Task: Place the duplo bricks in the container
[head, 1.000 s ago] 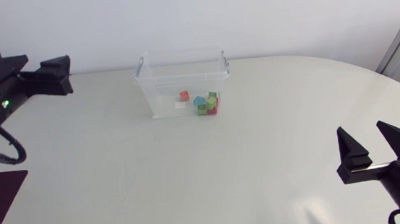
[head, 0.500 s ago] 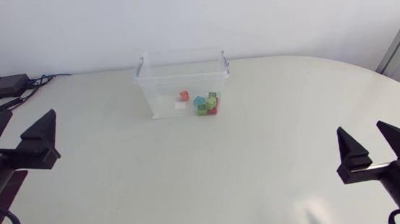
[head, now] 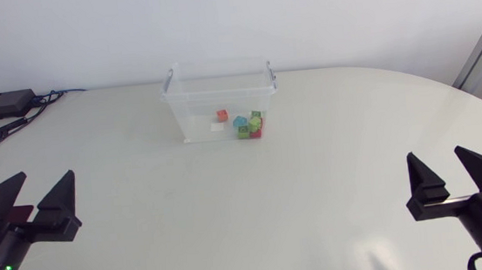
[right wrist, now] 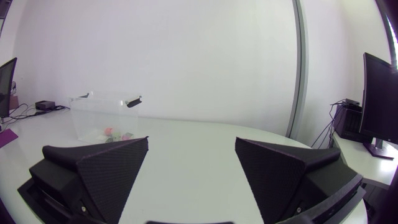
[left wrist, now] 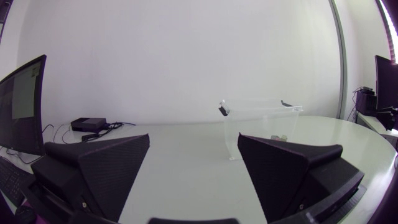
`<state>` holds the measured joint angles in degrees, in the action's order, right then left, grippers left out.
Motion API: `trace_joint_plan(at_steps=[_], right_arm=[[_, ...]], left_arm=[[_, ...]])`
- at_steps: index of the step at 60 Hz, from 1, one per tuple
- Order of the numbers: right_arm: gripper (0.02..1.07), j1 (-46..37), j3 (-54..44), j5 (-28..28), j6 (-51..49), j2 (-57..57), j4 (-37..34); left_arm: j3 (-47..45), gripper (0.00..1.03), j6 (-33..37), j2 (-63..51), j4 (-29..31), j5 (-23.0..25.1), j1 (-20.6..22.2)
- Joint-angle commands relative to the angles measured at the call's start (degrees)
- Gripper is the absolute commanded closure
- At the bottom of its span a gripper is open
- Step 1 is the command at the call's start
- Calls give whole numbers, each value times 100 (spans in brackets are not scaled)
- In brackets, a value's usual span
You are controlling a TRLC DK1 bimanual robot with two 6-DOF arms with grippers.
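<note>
The left gripper sits at the table's left edge, pointing at the back, fingers spread wide and empty. The clear container near the back edge holds the duplo bricks. The right gripper sits at the right edge, spread wide too.

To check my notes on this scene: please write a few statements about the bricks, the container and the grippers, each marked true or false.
1. The duplo bricks lie inside the clear container. True.
2. The left gripper holds a brick. False: it is open and empty.
3. The right gripper is open, far from the container. True.
4. The red brick lies outside the container. False: it lies inside.
</note>
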<state>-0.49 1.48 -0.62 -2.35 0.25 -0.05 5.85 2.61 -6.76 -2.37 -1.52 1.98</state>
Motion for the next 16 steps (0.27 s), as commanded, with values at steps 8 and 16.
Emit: trace_joint_plan(at_steps=[8,16], right_arm=[[6,48,-148,62,232,-25,5],[6,49,-148,62,235,-25,5]], left_arm=[[-572,4,-258,659,230,149,-193],[-585,4,-261,676,237,152,-198]])
